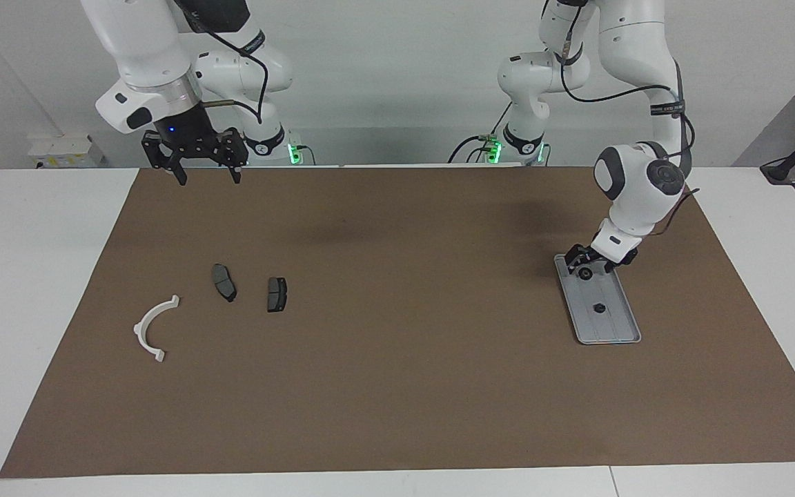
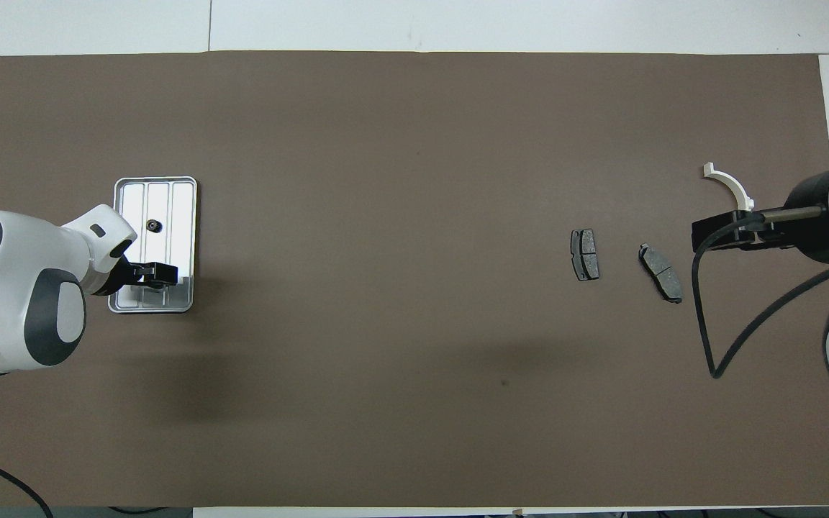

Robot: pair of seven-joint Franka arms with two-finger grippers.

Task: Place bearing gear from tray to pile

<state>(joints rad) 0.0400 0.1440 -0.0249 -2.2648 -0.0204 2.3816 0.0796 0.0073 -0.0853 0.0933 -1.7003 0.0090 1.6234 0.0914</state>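
The silver tray (image 1: 613, 326) (image 2: 183, 208) lies on the brown mat toward the left arm's end of the table. A small dark bearing gear (image 1: 597, 308) (image 2: 154, 226) rests in its middle. My left gripper (image 1: 585, 266) (image 2: 161, 273) is down at the tray's end nearer the robots, where another dark round piece (image 1: 585, 274) shows at its tip; the gripper is open and it is not held. The pile sits toward the right arm's end: a white curved bracket (image 1: 152, 330) (image 2: 730, 185) and two dark pads (image 1: 223, 281) (image 2: 660, 272), (image 1: 277, 294) (image 2: 585, 254). My right gripper (image 1: 208, 178) is moving, raised and open, holding nothing.
The brown mat (image 1: 397, 386) covers most of the white table. Cables and the arm bases stand along the table's edge at the robots' end.
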